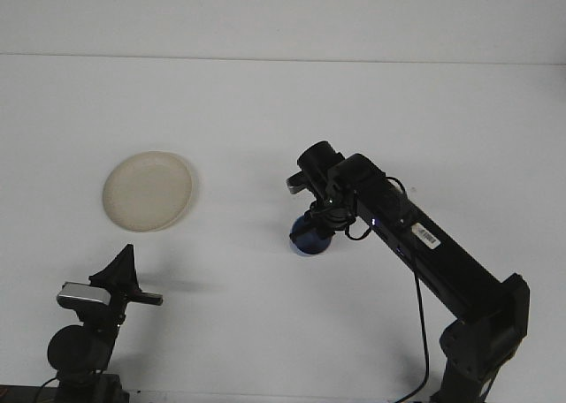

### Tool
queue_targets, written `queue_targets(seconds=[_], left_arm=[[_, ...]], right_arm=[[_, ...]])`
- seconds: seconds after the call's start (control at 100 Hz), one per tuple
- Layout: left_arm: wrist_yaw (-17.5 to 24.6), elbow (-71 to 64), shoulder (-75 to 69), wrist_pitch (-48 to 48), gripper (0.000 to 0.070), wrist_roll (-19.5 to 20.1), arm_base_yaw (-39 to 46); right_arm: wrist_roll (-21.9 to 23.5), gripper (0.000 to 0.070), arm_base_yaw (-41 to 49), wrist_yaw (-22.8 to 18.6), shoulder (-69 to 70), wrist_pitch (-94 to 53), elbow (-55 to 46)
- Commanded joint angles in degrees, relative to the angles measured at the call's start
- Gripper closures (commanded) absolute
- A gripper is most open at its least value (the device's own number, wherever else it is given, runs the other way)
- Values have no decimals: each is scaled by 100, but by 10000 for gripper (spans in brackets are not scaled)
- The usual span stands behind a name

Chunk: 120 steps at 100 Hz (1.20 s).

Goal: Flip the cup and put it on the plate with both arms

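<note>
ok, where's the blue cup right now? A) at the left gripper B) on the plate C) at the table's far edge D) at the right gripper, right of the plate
D: the blue cup sits under the right gripper, well right of the plate, which holds nothing.
</note>
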Motion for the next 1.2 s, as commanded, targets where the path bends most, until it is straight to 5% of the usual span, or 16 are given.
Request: queue_targets(seconds=[0.0, 0.58, 0.67, 0.87, 1.19], left_arm=[[7, -114, -13, 61, 689, -9, 0], [7, -114, -13, 59, 688, -9, 0], [7, -114, -13, 59, 688, -9, 2], [7, -114, -13, 61, 689, -9, 2], [7, -114, -13, 61, 688, -9, 0]], right_arm=[[-50, 685, 50, -24, 138, 22, 155], [-129, 667, 57, -26, 494, -52, 155], [-129, 583, 85, -26, 501, -22, 155], [-114, 197, 76, -20, 490, 11, 168], [-98, 150, 31, -22, 249, 52, 358]])
